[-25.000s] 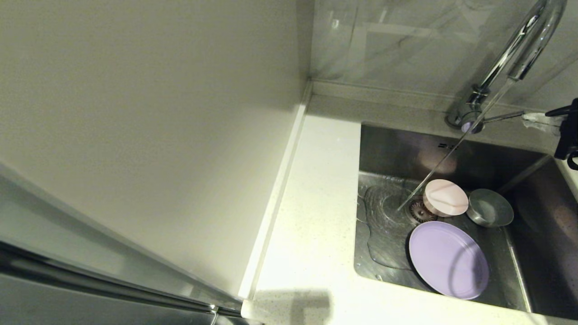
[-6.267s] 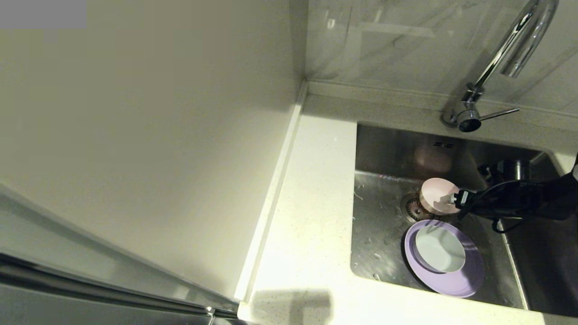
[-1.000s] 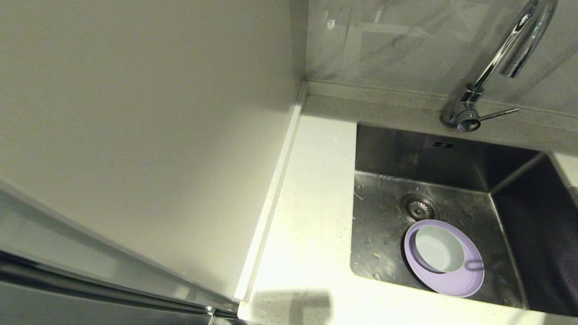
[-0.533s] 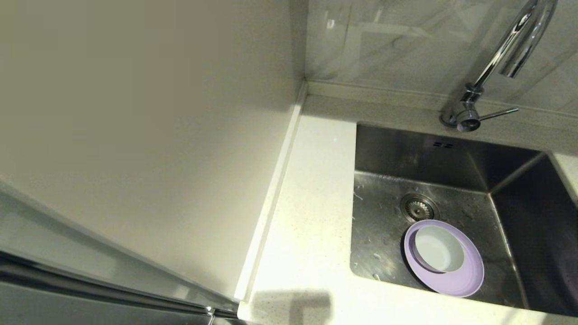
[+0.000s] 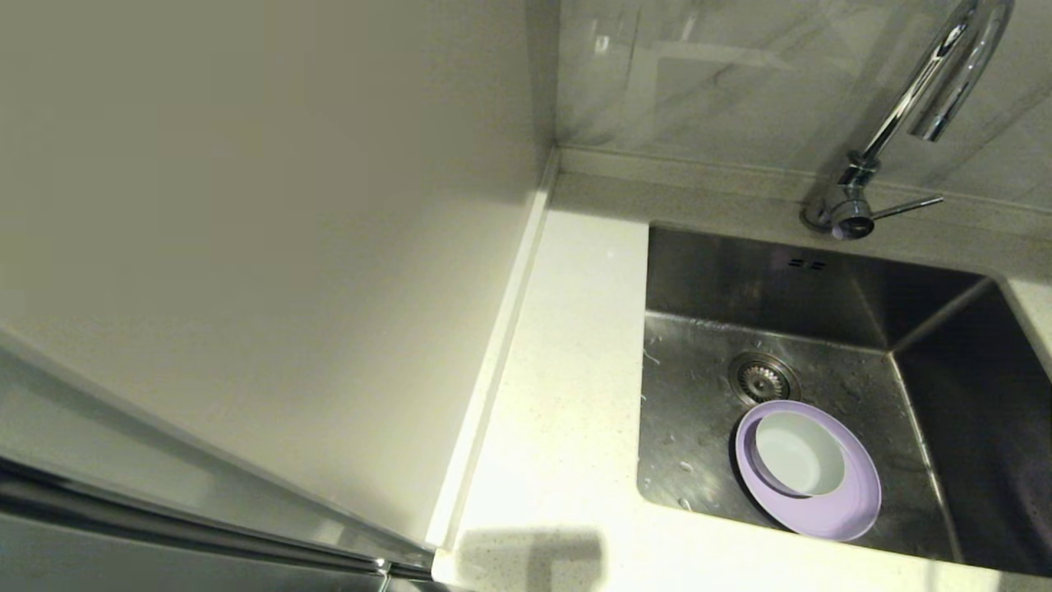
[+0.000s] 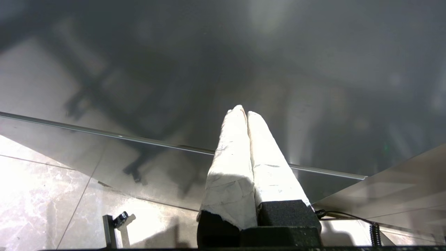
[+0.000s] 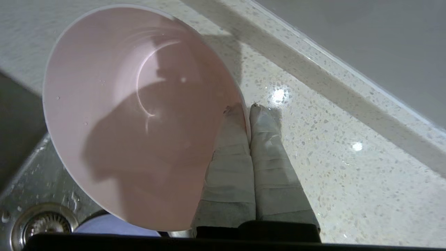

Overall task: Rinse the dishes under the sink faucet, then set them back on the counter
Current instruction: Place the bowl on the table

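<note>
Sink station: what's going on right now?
The right claw is shut on the rim of the pink bowl, holding it over the speckled counter by the sink's edge. The blue-green bowl sits on the lilac plate in the sink. No water runs from the faucet. The left claw is shut and empty, parked away from the sink.

- Pink bowl (image 7: 132,115): showing pale matte pink, plain.
- Blue-green bowl (image 5: 799,453): showing pale blue-green, plain.
- Plate (image 5: 830,506): showing flat lilac, plain.
- Sink (image 5: 699,411): showing brushed steel grey, drain strainer (image 5: 761,378) darker.
- Faucet (image 5: 912,107): gleaming chrome.
- Counter (image 5: 567,386): showing white with fine speckles.
- Wall panel (image 5: 246,205): showing plain cream.
- Right gripper (image 7: 248,111) fingers (image 7: 268,167): wearing grey-white wrapping.
- Left gripper (image 6: 246,112) fingers (image 6: 230,164): wearing white wrapping over black bases.
</note>
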`<state>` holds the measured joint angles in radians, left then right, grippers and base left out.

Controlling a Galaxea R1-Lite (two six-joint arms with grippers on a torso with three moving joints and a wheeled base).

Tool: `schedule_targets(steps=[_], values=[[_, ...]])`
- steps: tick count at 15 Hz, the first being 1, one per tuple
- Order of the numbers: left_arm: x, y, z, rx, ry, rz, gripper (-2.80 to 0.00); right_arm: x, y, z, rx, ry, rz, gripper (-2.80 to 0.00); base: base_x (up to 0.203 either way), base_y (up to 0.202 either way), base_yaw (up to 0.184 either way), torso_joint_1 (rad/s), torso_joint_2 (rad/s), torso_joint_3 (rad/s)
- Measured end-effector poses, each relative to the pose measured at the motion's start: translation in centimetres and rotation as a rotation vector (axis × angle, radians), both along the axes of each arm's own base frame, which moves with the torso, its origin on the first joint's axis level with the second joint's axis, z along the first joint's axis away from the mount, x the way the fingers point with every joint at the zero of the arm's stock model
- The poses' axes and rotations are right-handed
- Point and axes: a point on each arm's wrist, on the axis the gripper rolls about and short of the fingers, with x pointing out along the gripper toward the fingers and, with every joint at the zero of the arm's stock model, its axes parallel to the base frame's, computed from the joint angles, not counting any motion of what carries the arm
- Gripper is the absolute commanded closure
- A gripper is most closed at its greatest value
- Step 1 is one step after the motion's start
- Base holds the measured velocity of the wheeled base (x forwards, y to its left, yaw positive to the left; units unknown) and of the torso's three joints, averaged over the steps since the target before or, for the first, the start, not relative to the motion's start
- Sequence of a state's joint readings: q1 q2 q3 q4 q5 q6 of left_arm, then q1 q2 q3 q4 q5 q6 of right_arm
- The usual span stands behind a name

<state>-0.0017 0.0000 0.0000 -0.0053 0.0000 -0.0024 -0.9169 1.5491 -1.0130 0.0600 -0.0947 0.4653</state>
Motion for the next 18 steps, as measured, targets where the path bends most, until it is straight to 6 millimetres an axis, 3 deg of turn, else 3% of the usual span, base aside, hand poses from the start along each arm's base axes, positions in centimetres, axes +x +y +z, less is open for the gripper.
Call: schedule_targets(steps=[8, 9, 18], values=[[0.0, 0.0, 0.0, 0.000, 0.000, 0.000, 0.00, 1.0, -2.5, -2.6, 0.074, 0.045, -0.029, 0.00, 0.000, 0.000, 0.000, 0.000, 0.00, 0.000], [0.0, 0.0, 0.0, 0.000, 0.000, 0.000, 0.00, 1.1, -2.5, -2.7, 0.076, 0.050, -0.027, -2.80, 0.000, 0.000, 0.000, 0.000, 0.00, 0.000], [0.0, 0.0, 0.0, 0.000, 0.000, 0.000, 0.00, 0.4, -1.5, -2.3, 0.059, 0.059, -0.013, -2.80, 0.000, 0.000, 0.000, 0.000, 0.00, 0.000]])
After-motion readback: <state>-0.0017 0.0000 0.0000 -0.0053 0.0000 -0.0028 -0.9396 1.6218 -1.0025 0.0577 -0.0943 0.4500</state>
